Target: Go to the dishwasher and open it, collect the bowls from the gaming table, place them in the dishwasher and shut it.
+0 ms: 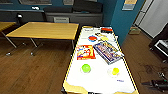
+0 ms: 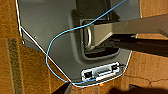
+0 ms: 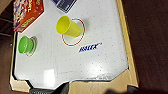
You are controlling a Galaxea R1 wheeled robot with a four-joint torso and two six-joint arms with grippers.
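The gaming table (image 1: 100, 82) stands right before me, white-topped with a yellowish rim (image 3: 130, 62). Near its front end sit a green bowl (image 1: 85, 68) and a yellow bowl (image 1: 115, 71). In the right wrist view the same green bowl (image 3: 25, 45) and the yellow bowl (image 3: 68, 26), which looks tall like a cup, each rest on a printed ring. Farther along lie a red bowl (image 1: 92, 38) and another yellow one (image 1: 104, 38). My right gripper (image 3: 92, 90) hovers open over the table's near edge, holding nothing. My left gripper (image 2: 95, 90) hangs open beside my grey base. The dishwasher is out of view.
Board-game boxes (image 1: 85, 52) (image 1: 108, 52) lie mid-table. A plain yellow wooden table (image 1: 45, 30) stands to the left, a blue pillar (image 1: 122, 22) beyond the table's right side, dark furniture (image 1: 161, 42) at the far right. Wooden floor runs along both sides.
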